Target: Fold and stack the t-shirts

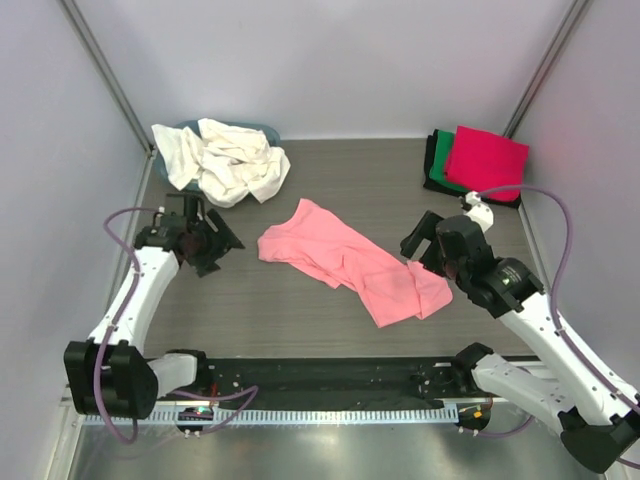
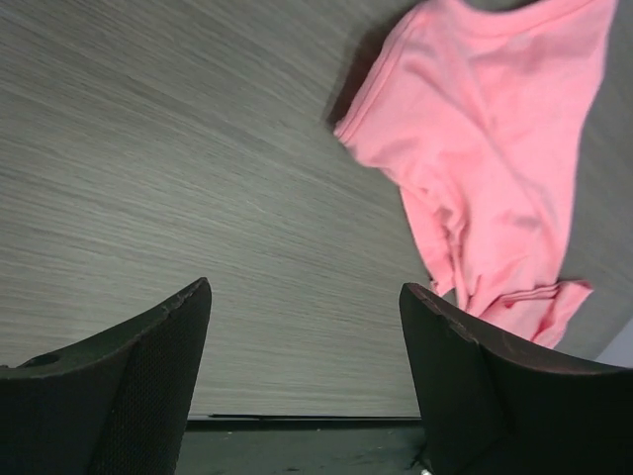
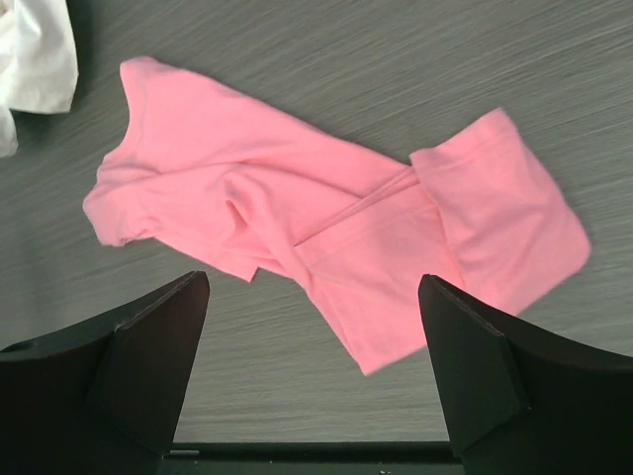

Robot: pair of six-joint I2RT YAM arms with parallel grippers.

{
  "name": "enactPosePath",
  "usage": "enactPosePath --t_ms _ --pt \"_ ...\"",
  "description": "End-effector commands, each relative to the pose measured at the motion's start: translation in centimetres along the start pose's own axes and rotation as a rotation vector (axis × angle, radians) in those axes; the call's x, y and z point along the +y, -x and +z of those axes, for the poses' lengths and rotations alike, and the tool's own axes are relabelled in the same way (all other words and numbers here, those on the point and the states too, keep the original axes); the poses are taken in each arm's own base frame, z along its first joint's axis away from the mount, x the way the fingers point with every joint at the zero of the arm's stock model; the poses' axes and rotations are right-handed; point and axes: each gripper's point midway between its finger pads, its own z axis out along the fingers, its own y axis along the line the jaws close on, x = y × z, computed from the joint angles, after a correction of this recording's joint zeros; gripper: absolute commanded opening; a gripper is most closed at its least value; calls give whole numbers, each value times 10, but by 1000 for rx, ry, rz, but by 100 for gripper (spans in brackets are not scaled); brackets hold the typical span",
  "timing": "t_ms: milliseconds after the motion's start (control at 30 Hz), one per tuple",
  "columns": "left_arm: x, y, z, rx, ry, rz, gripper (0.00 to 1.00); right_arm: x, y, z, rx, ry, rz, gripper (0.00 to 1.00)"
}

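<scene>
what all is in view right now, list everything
pink t-shirt: 1, salmon pink, mid-table, rumpled
white shirts: heap, count unclear, cream white, far left corner
tub: 1, teal-blue, far left, mostly hidden under the heap
folded stack: 3 colours showing, magenta red over green and black, far right corner
table: 1, grey wood grain
left gripper: 1, black, open, empty, left of the pink t-shirt
right gripper: 1, black, open, empty, at its right end

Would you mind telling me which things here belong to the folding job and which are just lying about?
Job: pink t-shirt; crumpled white t-shirts; folded stack of magenta, green and black t-shirts.
Lying about: teal-blue tub, beneath the white heap.
</scene>
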Motion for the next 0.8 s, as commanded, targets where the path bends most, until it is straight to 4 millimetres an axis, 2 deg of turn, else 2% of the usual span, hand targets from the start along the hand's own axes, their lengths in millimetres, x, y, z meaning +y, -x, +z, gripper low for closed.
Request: enactPosePath --t_ms 0,133,200,233,333,367,500,567,667,767 --pt "-17 -2 25 -22 -62 78 77 22 -22 20 72 103 -4 92" --pt "-25 -1 65 9 -34 121 72 14 -41 31 114 97 -32 91" --pt "-29 7 81 1 -21 134 70 9 -45 33 119 90 -45 91" --pt "-32 10 96 14 -8 140 68 8 -47 34 120 91 -58 91" --pt "-37 18 116 27 9 139 65 2 -51 37 125 78 -91 91" --pt "-32 14 129 55 35 134 64 1 -52 39 124 74 -98 91" --pt "-42 10 147 66 20 130 59 -3 -60 48 138 69 -142 91" --pt "-50 5 153 66 12 146 56 1 -70 55 174 91 -158 90" --pt "-53 -4 161 80 15 159 56 -9 -95 68 240 76 -168 89" --pt "-55 -14 167 91 24 164 52 -7 -112 74 287 107 -148 86"
